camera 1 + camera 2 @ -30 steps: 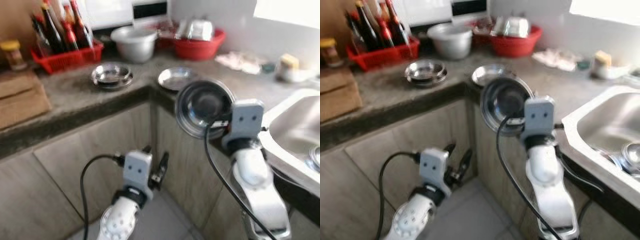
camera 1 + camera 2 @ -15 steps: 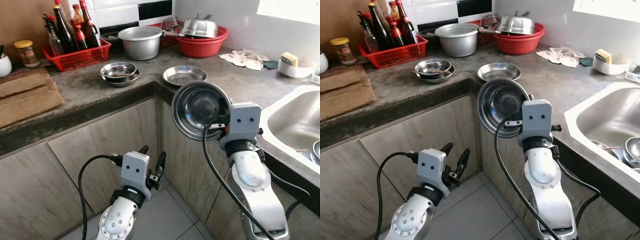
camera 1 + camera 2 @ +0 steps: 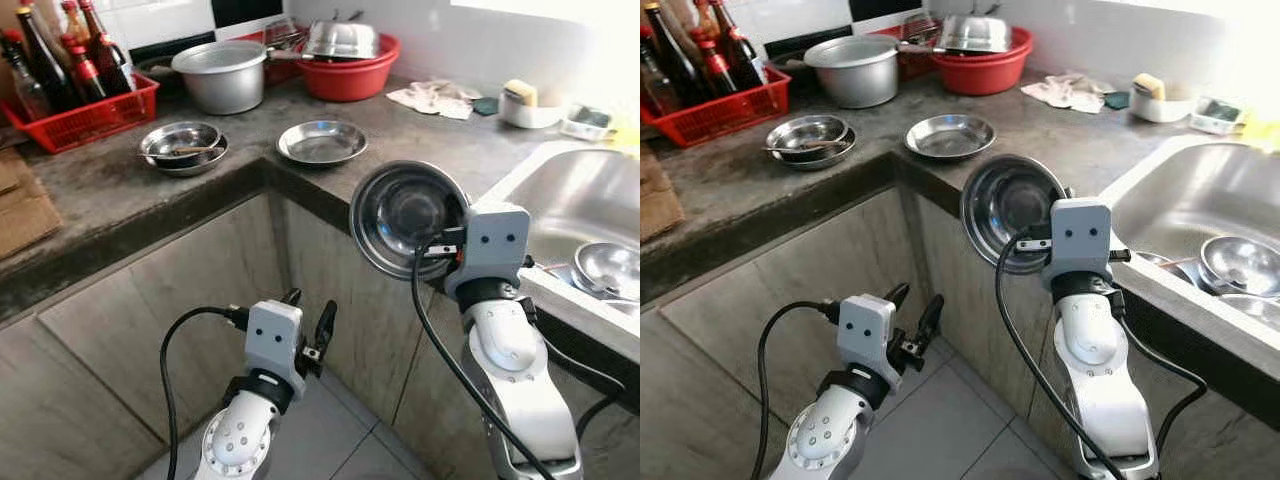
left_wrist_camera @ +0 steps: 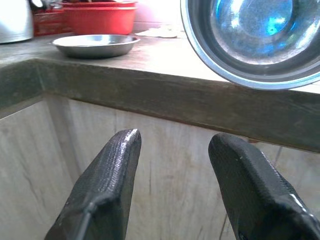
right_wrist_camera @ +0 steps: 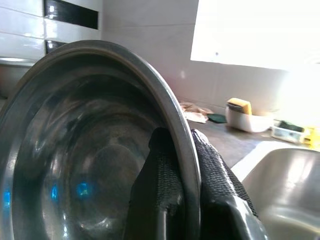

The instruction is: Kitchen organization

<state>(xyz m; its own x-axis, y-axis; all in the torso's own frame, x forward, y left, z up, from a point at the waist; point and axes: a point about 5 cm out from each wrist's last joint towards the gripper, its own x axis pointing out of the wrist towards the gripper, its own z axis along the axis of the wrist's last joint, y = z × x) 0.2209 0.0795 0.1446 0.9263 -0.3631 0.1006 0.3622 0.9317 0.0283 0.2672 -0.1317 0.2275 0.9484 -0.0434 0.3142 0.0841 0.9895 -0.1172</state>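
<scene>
Steel bowl (image 3: pixel 408 218) is held up on its edge by the right gripper (image 3: pixel 441 247), in the air in front of the table (image 3: pixel 120 180) corner and beside the sink (image 3: pixel 570 215), with its hollow side turned toward the camera. In the right wrist view the two fingers (image 5: pixel 210 172) pinch the rim, one inside and one outside. The relation that matters, in my judgement, is that the bowl is already in the right arm, and both likely places lie ahead of it: the flat steel plate (image 3: pixel 321 142) and the stacked bowls (image 3: pixel 182 145) are on the table beyond and to the left, and the sink with more bowls (image 3: pixel 605 268) is just to the right. The left gripper (image 3: pixel 312 335) hangs low before the cabinet door (image 3: pixel 150 330), fingers spread and empty, farther from everything. The right fingertips are hidden behind the bowl in the head views, and the far side of the sink is washed out by bright light.
</scene>
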